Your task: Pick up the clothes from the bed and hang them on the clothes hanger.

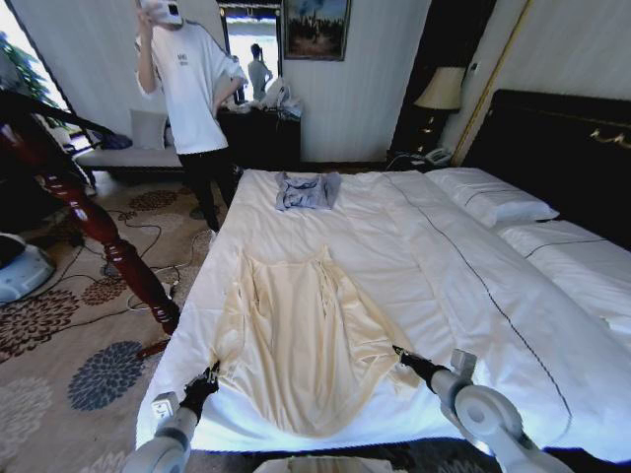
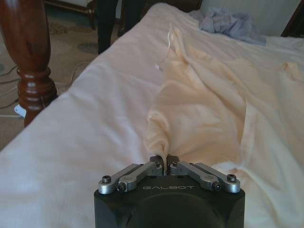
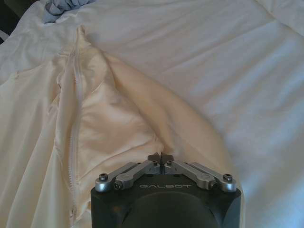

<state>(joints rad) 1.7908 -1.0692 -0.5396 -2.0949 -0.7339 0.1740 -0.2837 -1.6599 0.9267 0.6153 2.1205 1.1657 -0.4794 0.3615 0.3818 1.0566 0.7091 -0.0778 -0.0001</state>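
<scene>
Head view: one cream shirt (image 1: 306,345) lies spread flat near the foot of the bed (image 1: 473,296). One small grey garment (image 1: 307,189) sits farther up, two pillows (image 1: 493,197) lie by the headboard, and one red post (image 1: 94,222) stands left. Two grippers meet the shirt's near edge: left gripper (image 1: 204,381) and right gripper (image 1: 402,356).

Left wrist view: the left gripper (image 2: 166,160), marked "GALBOT", has its jaws clenched on a pinch of shirt.

Right wrist view: the right gripper (image 3: 161,157), also marked "GALBOT", has its jaws pinching the shirt's edge.
</scene>
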